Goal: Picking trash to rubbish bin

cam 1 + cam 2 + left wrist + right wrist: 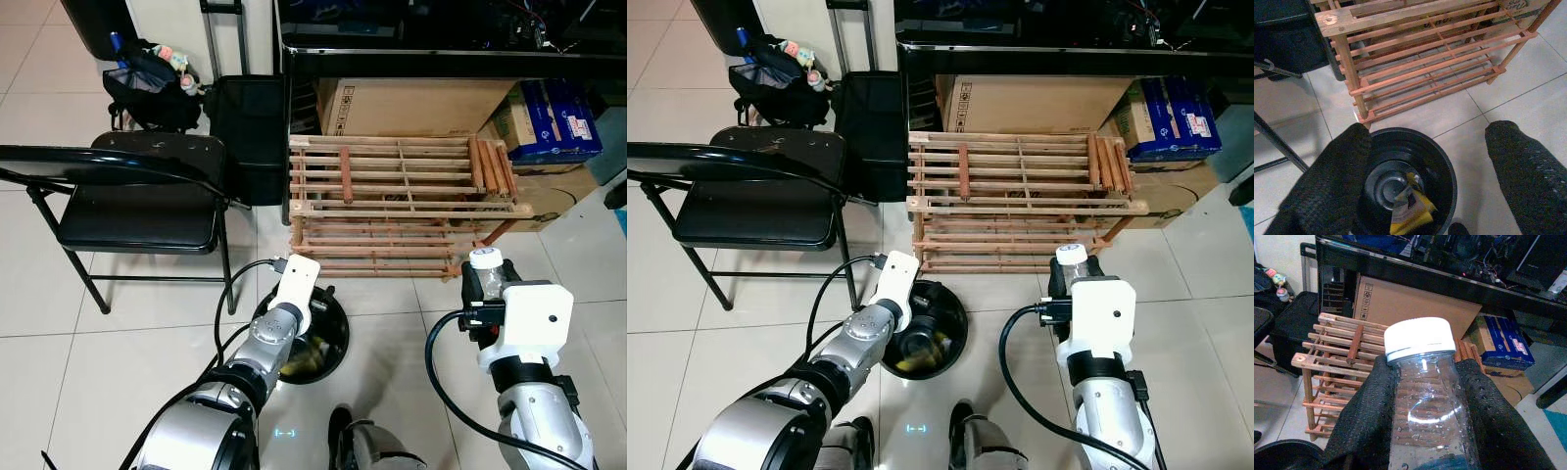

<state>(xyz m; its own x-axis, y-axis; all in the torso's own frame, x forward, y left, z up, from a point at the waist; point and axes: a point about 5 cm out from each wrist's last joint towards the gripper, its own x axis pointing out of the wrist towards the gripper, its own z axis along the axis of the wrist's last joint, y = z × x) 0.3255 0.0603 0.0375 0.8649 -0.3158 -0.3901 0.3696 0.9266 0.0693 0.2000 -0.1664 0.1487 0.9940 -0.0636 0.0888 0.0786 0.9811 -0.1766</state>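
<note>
Right gripper [1425,401] pinches a clear plastic bottle [1427,396] w/ white cap, upright, right of the bin [950,338]. Prob. light, thin, slick; hold mid-body. Left gripper [1420,171] spread wide over the bin, holding nothing.

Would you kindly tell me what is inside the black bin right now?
The black bin holds a yellow wrapper lying on its dark bottom. The left hand hovers open above, one finger covering part of the inside.
</note>
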